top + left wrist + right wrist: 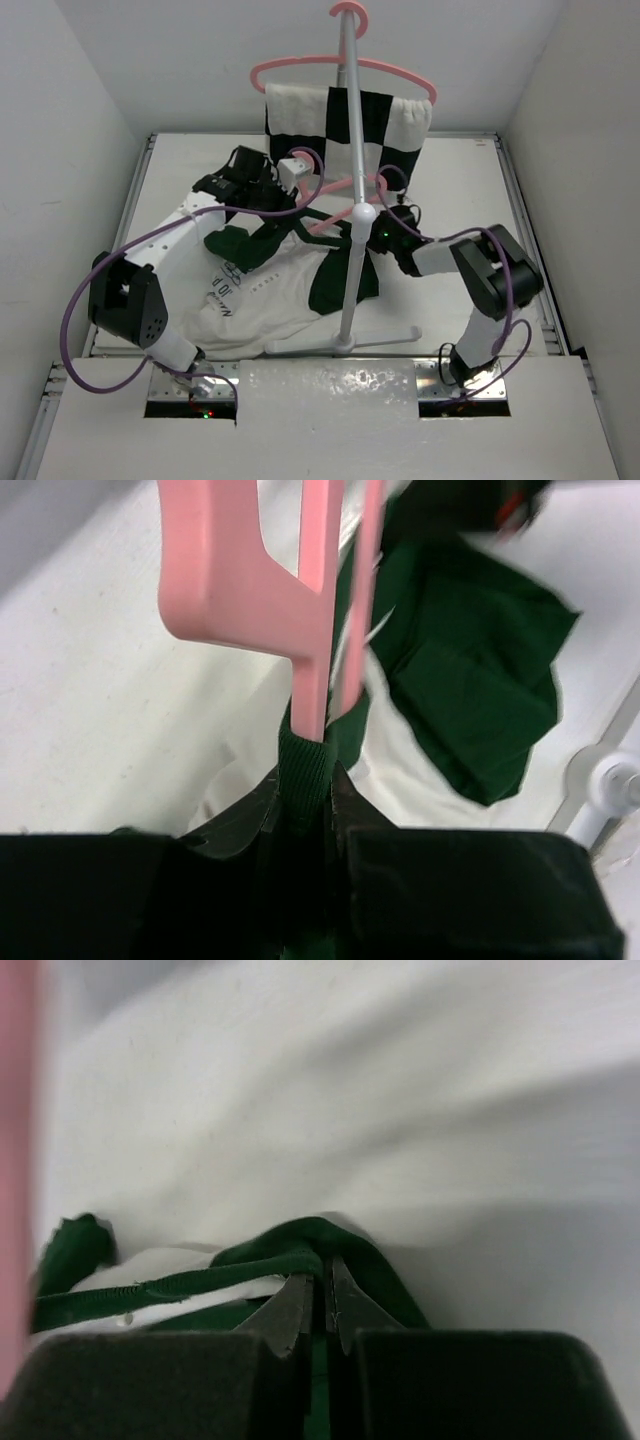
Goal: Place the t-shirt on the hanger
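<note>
- White walls close in a white table (470, 190), where a tall stand (350, 150) carries a second hanger (290, 65) draped with a checked cloth (400, 125).
- No box, bin or basket shows in any view. The nearest thing to a container is the shirt's neck opening, and the pink bar appears to pass into it.
- The t-shirt (260, 300) lies crumpled on the table below and between both sets of fingers, print up, with one green sleeve (470, 690) spread off to the right of the left fingers.
- The left fingers (275, 815) are closed on the green collar (305, 770). The pink hanger (240, 580) rises straight out of that pinch, just ahead of the tips.
- Whether the bar itself is clamped along with the cloth, I cannot tell.
- The right fingers (300, 1310) are pressed together on a fold of green edging, with white cloth just to their left and bare table beyond.
- Risk: both holds are thin pinches on ribbed trim, so a pull apart to widen the neck could slip the cloth out of one of them.
- Risk: if the bar is caught in the left pinch, the hanger would probably drag along with the collar instead of sliding further in.
- Risk: the stand's pole sits close to the right fingers, so a wide swing there could knock it and shake the checked cloth loose.
</note>
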